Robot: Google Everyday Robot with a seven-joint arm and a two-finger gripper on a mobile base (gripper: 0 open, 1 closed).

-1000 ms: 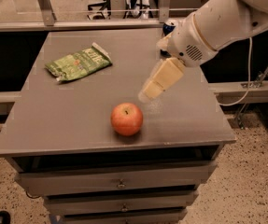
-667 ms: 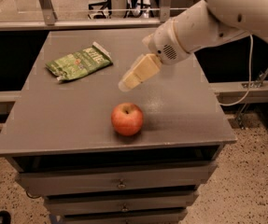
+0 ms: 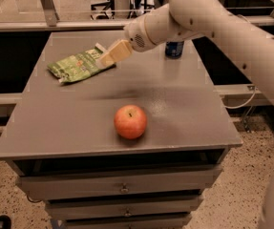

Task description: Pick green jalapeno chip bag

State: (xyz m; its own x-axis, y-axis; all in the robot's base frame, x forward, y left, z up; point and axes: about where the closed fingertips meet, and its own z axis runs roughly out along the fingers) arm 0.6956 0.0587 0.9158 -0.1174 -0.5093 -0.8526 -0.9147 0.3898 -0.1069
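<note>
The robot's tan hand [image 3: 109, 56], grip impossible to tell, has swung from beside the round red apple [image 3: 130, 121] to the right end of the crinkled light-green foil chip bag [image 3: 74, 66] lying far-left on the grey tabletop [image 3: 184, 104].

We see a white arm [image 3: 213, 20] of smooth, rounded shells, dotted with small dark screw holes; a round patch of fine perforations marks its wrist [image 3: 139, 38]. The tan, blocky hand [image 3: 107, 58] at its tip lies over the far left part of the bench [image 3: 184, 109].
</note>
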